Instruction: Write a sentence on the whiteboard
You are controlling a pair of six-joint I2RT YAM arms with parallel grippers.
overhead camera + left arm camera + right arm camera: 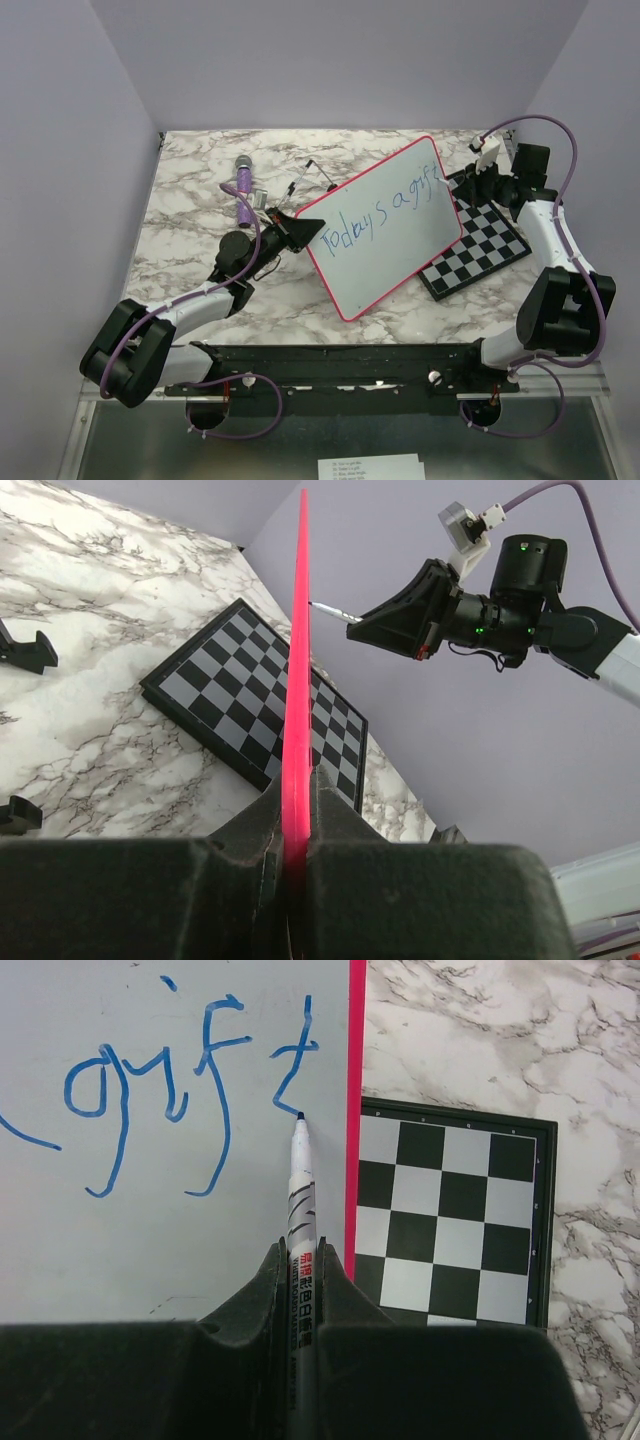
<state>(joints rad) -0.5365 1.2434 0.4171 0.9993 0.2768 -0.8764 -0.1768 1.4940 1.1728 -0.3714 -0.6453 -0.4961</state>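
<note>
On the left of the grey-veined white marble table, a purple cylindrical object lies well apart from the work and poses no hazard. Next comes the left gripper, its jaws nearly closed and pinching the thin pink-red rim of the large flat white whiteboard at its left end. The board sits slanted across the middle of the table, with its right corner over the black-and-white folding chessboard. How much of its underside rests on the table is not clear from these views. That single thin pinch is the weak point. Pen pressure far from the grip could lever the board, so that it pivots or slips in the jaws and spoils a stroke.

The blue handwritten sentence reads "Todays a gift" and climbs toward the right rim. The right gripper is clamped fully onto a slim white marker pen, whose tip stands at the foot of the "t", just beside the red rim. No room is left on this line. Another stroke to the right would likely run off the edge toward the chessboard, so I judge the pen must lift and move to the bare area below. Dragging rather than lifting would streak across the finished letters. If the tip caught the rim, the pen could twist in its grip.
</note>
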